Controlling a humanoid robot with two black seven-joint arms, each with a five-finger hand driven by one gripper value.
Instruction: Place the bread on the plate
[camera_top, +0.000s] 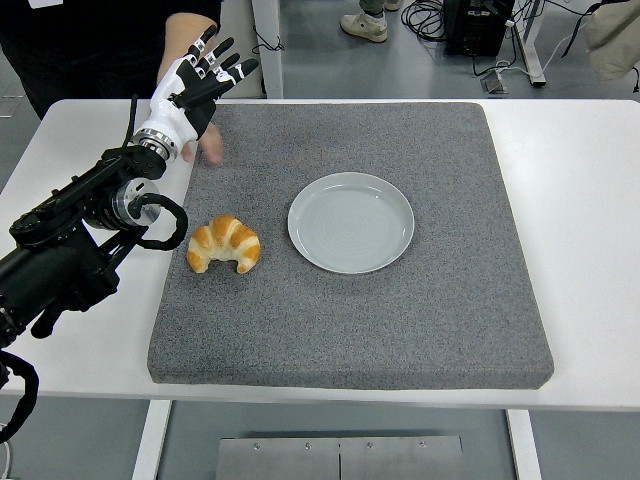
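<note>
Croissant (224, 244) lies on the grey foam mat (440, 330), left part, just beside the left rim of the white plate (351, 222), not touching it. Plate empty, centre of mat. Mat sits on the white table (590, 200).

Left hand (192, 92) is up over the mat's far-left corner, well apart from the croissant, fingers spread, holding nothing. Right arm not in view.

Step in hand, as I judge it: reach and grasp, nothing picked yet. To do it well: bring the hand back toward the near side and down over the croissant, come from above, close fingers across the curved middle, not the tips. Soft pastry, so light squeeze only. Then a short carry to the right, clear the plate rim, set down in the centre.

Hard to make out: a person's hand (208, 148) sits right behind the robot's palm at the mat's edge, mostly covered by it; the person's forearm runs up to the top edge and is cut off. Robot thumb not clearly seen. Left arm is cut at the picture's left edge.
</note>
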